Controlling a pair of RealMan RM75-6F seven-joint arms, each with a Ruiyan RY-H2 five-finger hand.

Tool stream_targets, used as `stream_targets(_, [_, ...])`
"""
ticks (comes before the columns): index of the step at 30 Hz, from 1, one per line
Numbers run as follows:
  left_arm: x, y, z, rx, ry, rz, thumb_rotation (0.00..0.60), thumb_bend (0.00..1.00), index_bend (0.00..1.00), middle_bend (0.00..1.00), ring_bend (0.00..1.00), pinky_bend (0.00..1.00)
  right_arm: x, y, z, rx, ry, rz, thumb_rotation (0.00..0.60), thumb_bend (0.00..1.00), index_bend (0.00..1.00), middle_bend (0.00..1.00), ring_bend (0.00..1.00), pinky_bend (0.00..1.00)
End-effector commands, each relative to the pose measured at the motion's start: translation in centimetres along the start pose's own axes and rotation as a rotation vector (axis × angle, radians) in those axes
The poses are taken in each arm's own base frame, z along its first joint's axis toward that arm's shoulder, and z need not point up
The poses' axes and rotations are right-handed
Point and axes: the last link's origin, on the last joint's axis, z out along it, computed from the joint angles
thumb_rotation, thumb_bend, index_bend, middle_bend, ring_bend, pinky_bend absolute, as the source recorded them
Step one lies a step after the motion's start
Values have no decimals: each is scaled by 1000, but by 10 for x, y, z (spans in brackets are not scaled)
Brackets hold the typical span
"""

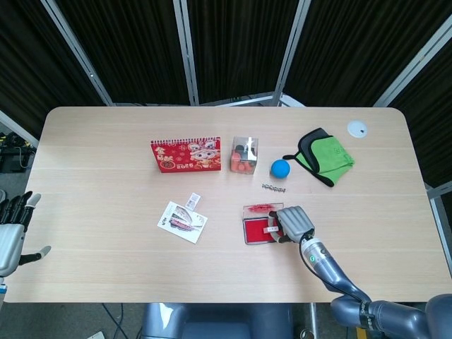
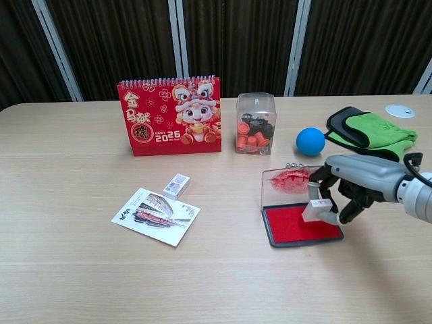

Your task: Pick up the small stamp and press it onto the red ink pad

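Observation:
The red ink pad (image 2: 293, 225) (image 1: 254, 231) lies open in a black case, its clear lid (image 2: 285, 182) standing behind it smeared with red. My right hand (image 2: 347, 187) (image 1: 294, 222) pinches the small clear stamp (image 2: 316, 210) (image 1: 271, 229) and holds it tilted on the pad's right part, its base touching the red surface. My left hand (image 1: 13, 229) hangs open off the table's left edge, seen only in the head view, holding nothing.
A red 2026 desk calendar (image 2: 170, 116), a clear box of small parts (image 2: 256, 124), a blue ball (image 2: 310, 141) and a green-black pouch (image 2: 370, 129) stand behind. A postcard (image 2: 156, 216) and a small packet (image 2: 177, 184) lie left of the pad. A white disc (image 2: 400, 110) sits far right.

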Motion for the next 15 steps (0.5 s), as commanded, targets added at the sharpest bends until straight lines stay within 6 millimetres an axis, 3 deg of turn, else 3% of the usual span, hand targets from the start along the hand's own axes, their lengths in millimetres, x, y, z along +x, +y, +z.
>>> stream_targets(1, [0,0,0,0,0,-1,600,0,0,0,0,0,8,-2,-2,9,23,35,600,496,575,642,932,1000])
stream_targets(10, [2,1,-3,-6,3,-6,600,0,0,0,0,0,50,2,-20,28,97,100,600,497,575,642,932,1000])
stream_targets(15, [3,1,-4,-11,6,-9,600,0,0,0,0,0,59,24,-32,-18,107,68,600,497,575,642,931,1000])
